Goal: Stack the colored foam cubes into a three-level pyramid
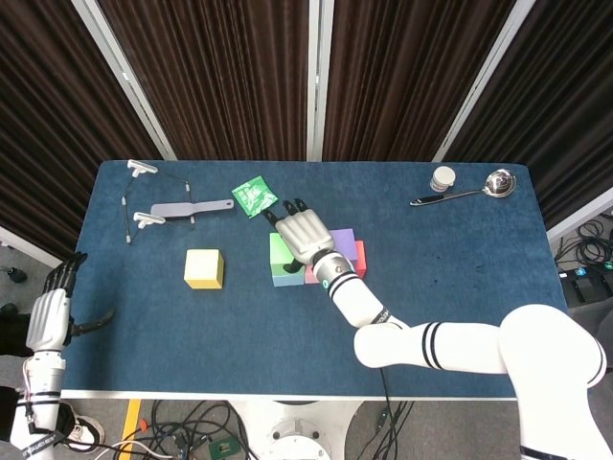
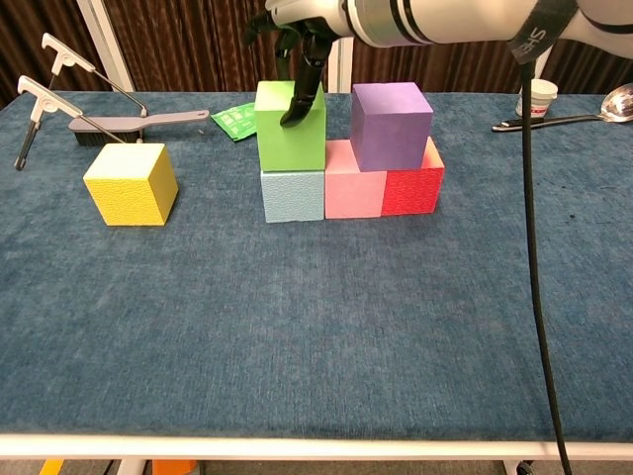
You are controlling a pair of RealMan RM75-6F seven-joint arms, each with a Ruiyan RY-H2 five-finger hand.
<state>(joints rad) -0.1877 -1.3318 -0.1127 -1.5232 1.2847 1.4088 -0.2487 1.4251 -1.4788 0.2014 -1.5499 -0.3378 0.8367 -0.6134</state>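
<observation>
Three cubes form the bottom row: light blue (image 2: 293, 195), pink (image 2: 353, 192) and red (image 2: 413, 190). A green cube (image 2: 291, 126) sits on the light blue one, slightly overhanging toward the pink. A purple cube (image 2: 391, 112) rests across the pink and red. A yellow cube (image 2: 131, 183) stands alone to the left, also seen from above as the yellow cube (image 1: 203, 268). My right hand (image 1: 306, 235) hovers over the green cube with fingers spread, one fingertip (image 2: 295, 111) against its front face. My left hand (image 1: 48, 318) hangs off the table's left edge, holding nothing.
A grey brush with clamps (image 1: 182, 208) and a green packet (image 1: 254, 196) lie behind the cubes. A white jar (image 1: 442, 178) and a metal ladle (image 1: 469, 192) sit at the far right. The blue table (image 2: 316, 336) stretches toward the front edge.
</observation>
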